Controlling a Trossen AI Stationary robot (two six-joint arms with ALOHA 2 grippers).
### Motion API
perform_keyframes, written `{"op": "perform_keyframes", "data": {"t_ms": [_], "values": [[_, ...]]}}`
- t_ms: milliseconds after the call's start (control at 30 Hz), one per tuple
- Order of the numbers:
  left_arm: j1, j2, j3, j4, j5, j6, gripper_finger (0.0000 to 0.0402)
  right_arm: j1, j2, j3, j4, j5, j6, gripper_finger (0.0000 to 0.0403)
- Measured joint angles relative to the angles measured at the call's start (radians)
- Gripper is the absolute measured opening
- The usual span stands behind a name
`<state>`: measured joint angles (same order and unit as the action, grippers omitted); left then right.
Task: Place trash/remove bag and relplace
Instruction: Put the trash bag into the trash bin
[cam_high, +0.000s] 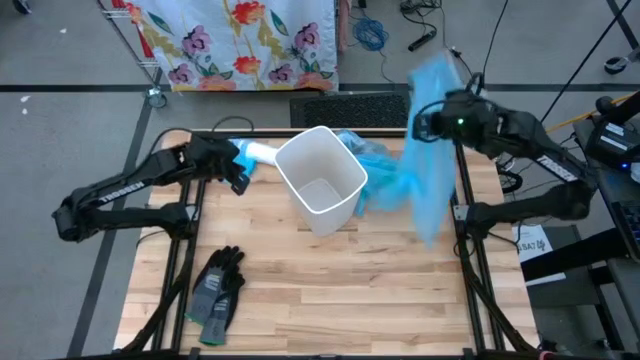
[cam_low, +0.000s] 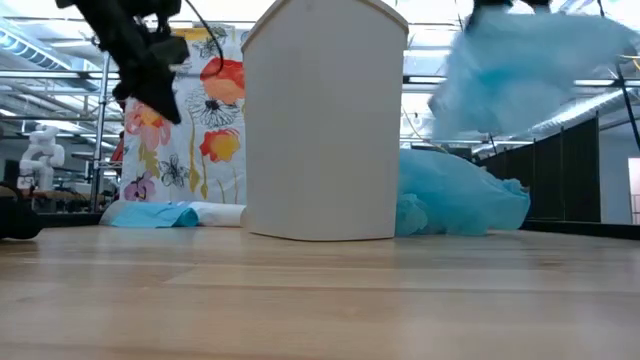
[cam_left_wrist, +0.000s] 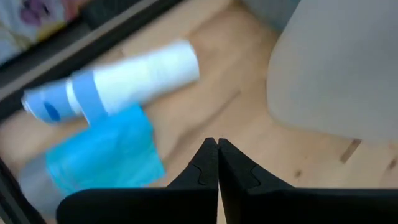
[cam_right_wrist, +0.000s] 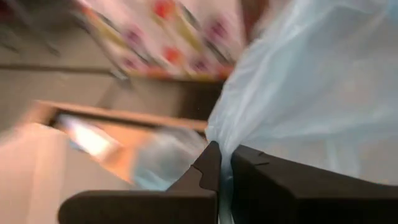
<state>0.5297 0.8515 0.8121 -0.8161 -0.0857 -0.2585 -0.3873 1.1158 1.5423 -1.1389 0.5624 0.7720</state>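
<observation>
Right wrist view: right tool (cam_right_wrist: 222, 163) pinches blue bag (cam_right_wrist: 311, 93).

Motion-blurred blue bag (cam_high: 432, 160) at right of frame; bin (cam_low: 325, 120) hides the counter behind it.

"TROSSEN" lettering on left arm (cam_high: 118, 187)
</observation>
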Motion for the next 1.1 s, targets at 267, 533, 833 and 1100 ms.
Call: {"op": "perform_keyframes", "data": {"t_ms": [267, 533, 833, 1100], "values": [[0.000, -0.005, -0.084, 0.084, 0.102, -0.025, 0.0000, 0.198, 0.230, 0.402, 0.341, 0.186, -0.407, 0.0000], [0.000, -0.010, -0.085, 0.123, 0.137, -0.001, 0.0000, 0.302, 0.496, 0.755, 0.629, 0.208, -0.832, 0.0000], [0.000, -0.010, -0.085, 0.124, 0.165, 0.037, 0.0000, 0.332, 0.707, 0.810, 0.957, 0.201, -1.117, 0.0000], [0.000, -0.010, -0.085, 0.117, 0.181, 0.064, 0.0000, 0.382, 0.861, 0.811, 0.785, 0.278, -0.997, 0.0000]]}}
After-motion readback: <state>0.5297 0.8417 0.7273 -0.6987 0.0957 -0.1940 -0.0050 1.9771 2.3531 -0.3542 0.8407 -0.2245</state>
